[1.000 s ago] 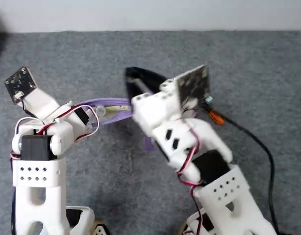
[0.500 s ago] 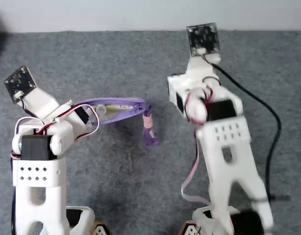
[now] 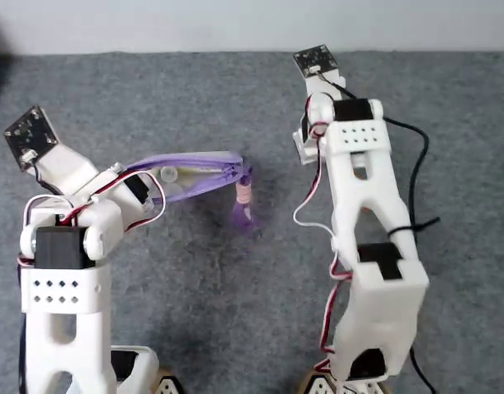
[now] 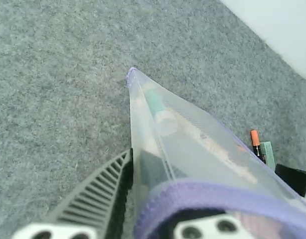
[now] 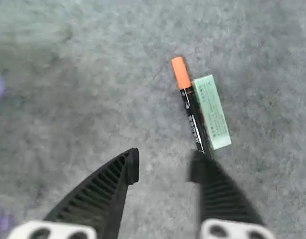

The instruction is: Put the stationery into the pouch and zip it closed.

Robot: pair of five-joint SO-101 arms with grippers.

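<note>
1. Left gripper (image 3: 139, 187): clenched on the left end of the pouch (image 3: 190, 172).
2. Pouch: clear with purple trim, held off the grey carpet (image 3: 194, 312), items inside; tassel (image 3: 243, 205) hangs at its right end.
3. Right gripper (image 5: 163, 160): released, above the orange-capped marker (image 5: 191, 115) and green eraser (image 5: 212, 111), which lie touching.

We see a grey, fuzzy felt-like surface (image 3: 194, 320) spread out, evenly lit, and it meets a plain pale wall (image 3: 235, 25) along its far edge.
</note>
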